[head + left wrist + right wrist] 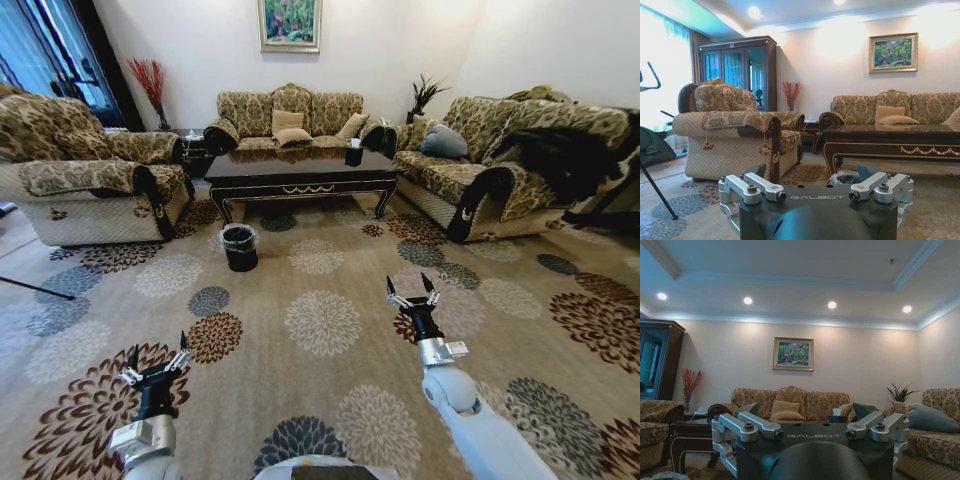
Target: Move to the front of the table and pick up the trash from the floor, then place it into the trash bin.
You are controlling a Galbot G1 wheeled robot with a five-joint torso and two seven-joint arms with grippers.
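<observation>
The table (300, 170) of dark glossy wood stands across the carpet at the far middle, and it also appears in the left wrist view (900, 145). The black trash bin (239, 247), lined with a bag, sits on the floor by the table's front left corner; its rim (844, 177) peeks over my left gripper. I cannot make out the trash on the patterned carpet. My left gripper (155, 360) (812, 172) hovers low at the near left, open and empty. My right gripper (413, 292) (807, 410) is held further forward on the right, also open and empty.
A patterned armchair (90, 185) stands left of the table, a sofa (290, 115) stands behind it, and another sofa (500, 160) with a dark garment is on the right. A small black tissue box (353, 155) sits on the table. Open flowered carpet (320, 320) lies ahead.
</observation>
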